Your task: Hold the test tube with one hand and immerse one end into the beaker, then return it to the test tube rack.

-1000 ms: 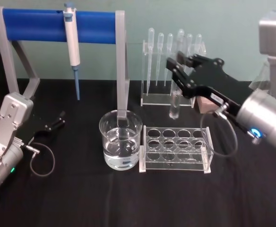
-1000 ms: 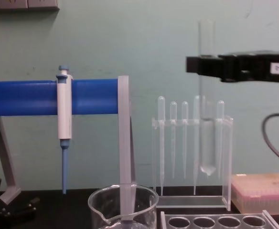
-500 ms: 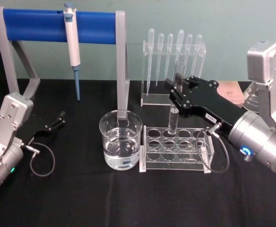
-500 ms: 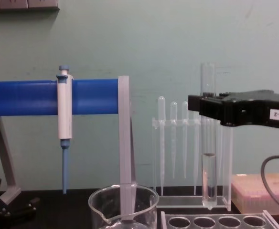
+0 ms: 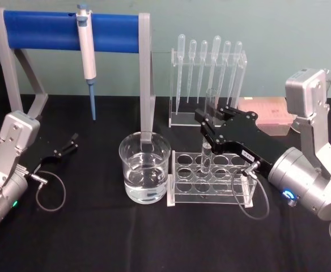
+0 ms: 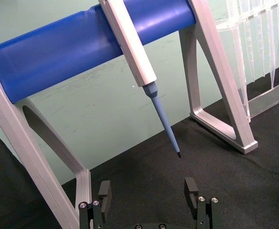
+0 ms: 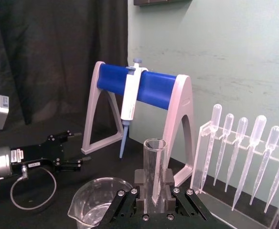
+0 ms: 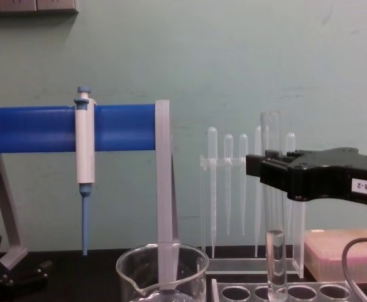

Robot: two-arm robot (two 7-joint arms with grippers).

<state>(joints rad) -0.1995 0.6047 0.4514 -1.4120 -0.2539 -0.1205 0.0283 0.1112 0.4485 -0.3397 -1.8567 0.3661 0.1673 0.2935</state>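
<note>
My right gripper (image 5: pixel 206 126) is shut on the test tube (image 5: pixel 209 105), a clear glass tube held upright with a little liquid at its bottom. Its lower end reaches down into a hole of the clear tube rack (image 5: pixel 211 180). In the chest view the gripper (image 8: pixel 268 171) clamps the tube (image 8: pixel 273 214) in its upper part, and the wrist view has the tube (image 7: pixel 155 164) standing between the fingers (image 7: pixel 170 181). The beaker (image 5: pixel 145 167), part full of clear liquid, stands just left of the rack. My left gripper (image 5: pixel 63 148) rests open on the table at the left, with nothing between its fingers (image 6: pixel 104 191).
A blue-barred stand (image 5: pixel 69 31) with a white-and-blue pipettor (image 5: pixel 87 51) hanging from it is at the back left. Behind the rack is a clear holder with several plastic pipettes (image 5: pixel 208 73). A pink box (image 5: pixel 267 110) lies at the back right.
My right gripper has come down with the test tube, from high in front of the pipettes to the rack. The tube's lower end now sits in a rack hole. The left arm has not moved.
</note>
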